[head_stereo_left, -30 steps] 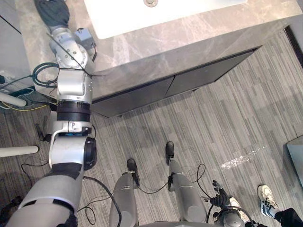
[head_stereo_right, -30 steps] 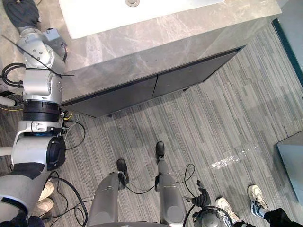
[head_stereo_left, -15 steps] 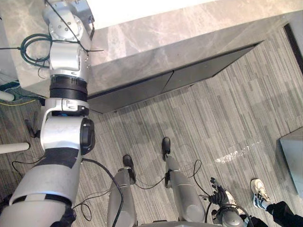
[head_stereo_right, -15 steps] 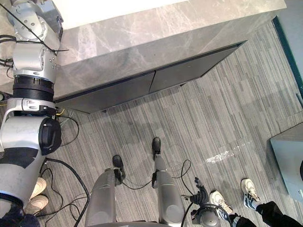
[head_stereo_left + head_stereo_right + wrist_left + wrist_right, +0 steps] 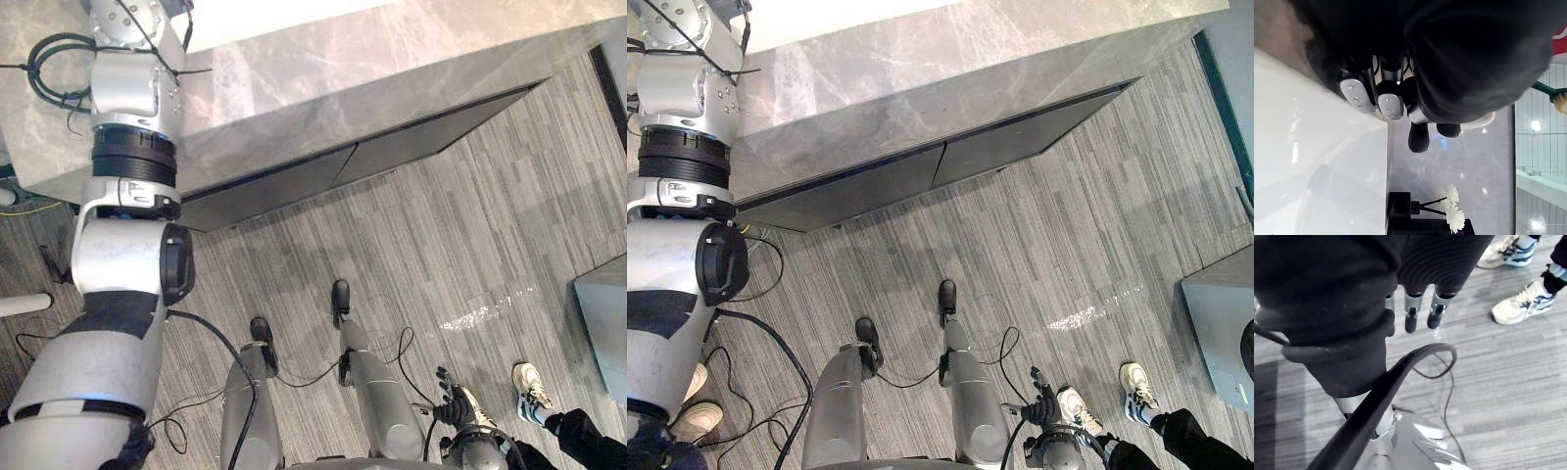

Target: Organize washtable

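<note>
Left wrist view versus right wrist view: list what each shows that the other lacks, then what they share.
Left wrist: the left hand by a white sink and grey counter, with white flowers in a black holder and a green toothbrush. Right wrist: the right hand above striped floor and a person's shoes. Shared: a dark-covered hand, holding nothing.

- Washtable (image 5: 323, 78) straight ahead, cabinet doors (image 5: 392, 157) beneath its top.
- Basin (image 5: 1303, 147) sunk into that top, left hand (image 5: 1386, 98) over its edge.
- Past the hand, on the top: dish (image 5: 1484, 119), flower holder (image 5: 1400, 208), toothbrush (image 5: 1552, 95).
- On the floor, right: a person's shoes (image 5: 1136, 382), box (image 5: 602, 323) farther ahead, right hand (image 5: 453, 403) near the shoes.
</note>
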